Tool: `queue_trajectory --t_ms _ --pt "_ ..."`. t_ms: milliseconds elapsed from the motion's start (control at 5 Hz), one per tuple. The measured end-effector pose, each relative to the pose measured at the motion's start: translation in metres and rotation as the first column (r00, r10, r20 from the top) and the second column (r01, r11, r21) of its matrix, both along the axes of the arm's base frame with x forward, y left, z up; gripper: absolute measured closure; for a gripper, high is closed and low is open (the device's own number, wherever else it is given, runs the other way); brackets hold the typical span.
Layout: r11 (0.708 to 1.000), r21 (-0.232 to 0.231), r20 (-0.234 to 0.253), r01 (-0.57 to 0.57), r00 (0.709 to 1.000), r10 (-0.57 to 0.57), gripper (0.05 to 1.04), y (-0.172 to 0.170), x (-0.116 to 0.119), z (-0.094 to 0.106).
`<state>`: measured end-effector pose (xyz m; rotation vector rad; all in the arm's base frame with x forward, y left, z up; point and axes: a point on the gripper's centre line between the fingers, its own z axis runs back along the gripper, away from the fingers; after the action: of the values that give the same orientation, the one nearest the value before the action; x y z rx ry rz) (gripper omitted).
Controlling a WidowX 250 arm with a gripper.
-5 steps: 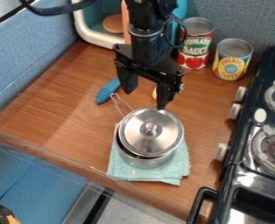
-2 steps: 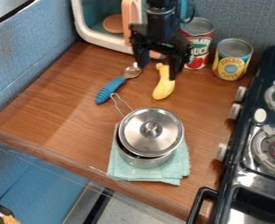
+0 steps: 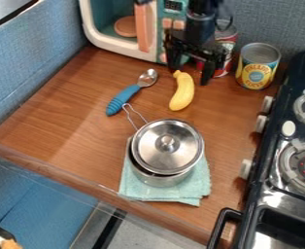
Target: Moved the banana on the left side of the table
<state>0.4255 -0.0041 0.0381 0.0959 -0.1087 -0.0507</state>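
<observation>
Camera view: banana [image 3: 183, 95] on tabletop [image 3: 71, 102], between spread pincer [image 3: 190, 76] and lidded pot [image 3: 156, 179].

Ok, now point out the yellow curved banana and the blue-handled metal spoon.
Yellow curved banana [image 3: 181, 92]: camera view, middle of its body.
Blue-handled metal spoon [image 3: 123, 98]: camera view, on its blue handle.

Brown wooden desk [image 3: 64, 116]: curved yellow banana [image 3: 183, 91]; beside it, blue-handled metal spoon [image 3: 126, 96]; behind, labelled tins [image 3: 256, 73], white microwave [image 3: 119, 49]; in front, folded aqua cloth [image 3: 181, 193].
</observation>
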Motion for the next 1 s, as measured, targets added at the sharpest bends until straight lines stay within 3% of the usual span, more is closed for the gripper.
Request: queue_trajectory --t_ms 200,400,600,800,1000 --pt "1.000 0.012 -0.105 -0.019 0.994 0.020 0.083 0.003 0.001 -0.038" --pt "0.999 0.011 -0.132 -0.044 0.990 0.045 0.137 0.010 0.004 -0.046" --pt "0.999 -0.010 -0.121 -0.043 0.992 0.042 0.381 0.009 0.005 -0.047" --pt "0.998 -0.024 -0.095 -0.057 0.994 0.055 0.513 0.014 0.005 -0.029" --pt "0.994 -0.058 -0.017 -0.097 0.995 0.096 0.513 0.037 0.003 0.023"
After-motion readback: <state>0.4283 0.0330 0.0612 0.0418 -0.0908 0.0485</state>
